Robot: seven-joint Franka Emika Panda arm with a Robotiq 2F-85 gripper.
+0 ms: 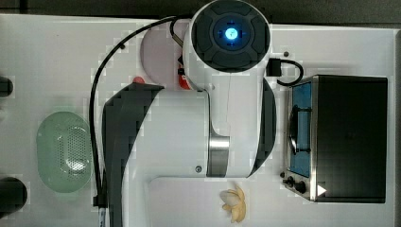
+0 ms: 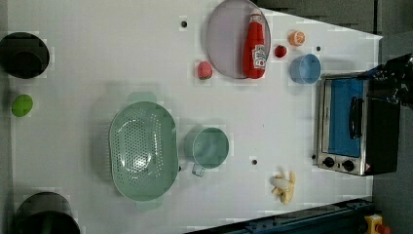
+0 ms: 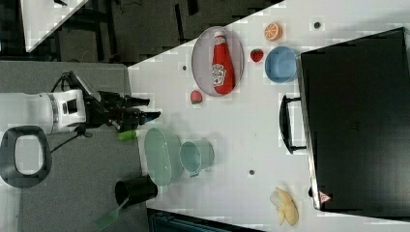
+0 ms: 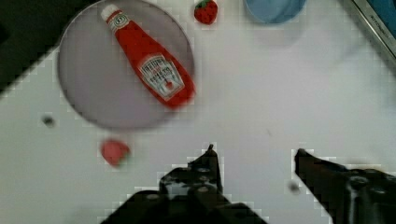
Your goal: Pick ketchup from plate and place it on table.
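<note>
The approach is judged under way: the black gripper (image 4: 254, 156), jaws spread and empty, hovers short of the red plastic ketchup (image 4: 148, 64) lying beyond it on the pale grey-lilac plate (image 4: 86, 100); next, centring over the bottle's body is called for.

The ketchup (image 2: 255, 46) lies flat on its side across the plate (image 2: 225, 41), white cap toward the rim, label up; the pale plate sits near the white table's (image 2: 97, 73) edge.

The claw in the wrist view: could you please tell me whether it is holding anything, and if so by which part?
Nothing is held. The claw is open with bare table between its fingers, and the ketchup bottle lies untouched on the plate.
</note>
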